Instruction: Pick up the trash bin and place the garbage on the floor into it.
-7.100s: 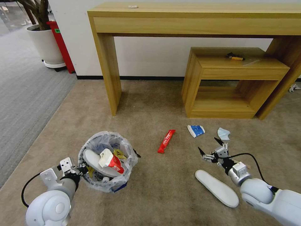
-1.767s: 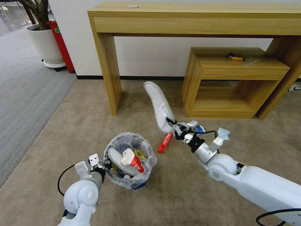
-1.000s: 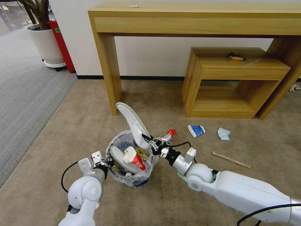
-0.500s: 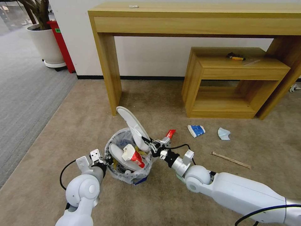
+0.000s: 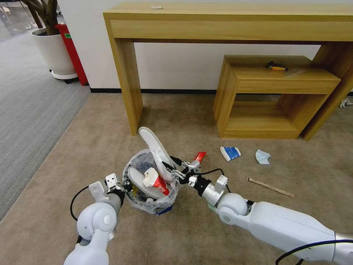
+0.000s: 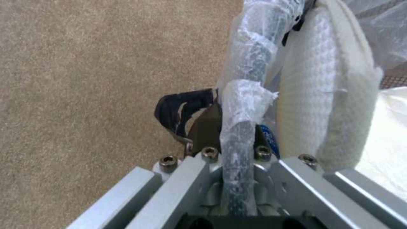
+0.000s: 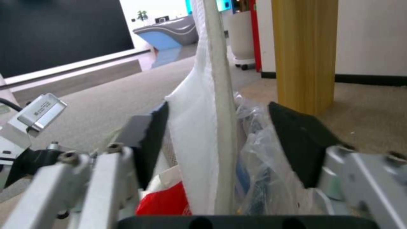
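Observation:
The trash bin, black with a clear bag liner, hangs just above the beige floor; my left gripper is shut on its rim. A white slipper stands on end in the bin and leans out over the rim. My right gripper is open around its lower part, and the pads stand apart on either side of the slipper. Another slipper and a red-white carton lie inside. A red wrapper, a blue-white packet, a pale mask and a wooden stick lie on the floor.
A tall wooden table leg rises just behind the bin. A low wooden shelf stands at the back right. A white plant pot and a red box sit far left by the grey carpet.
My right arm carried the slipper from the floor to the bin and lowered it in; its fingers have now opened. My left arm moved the bin rightward earlier.

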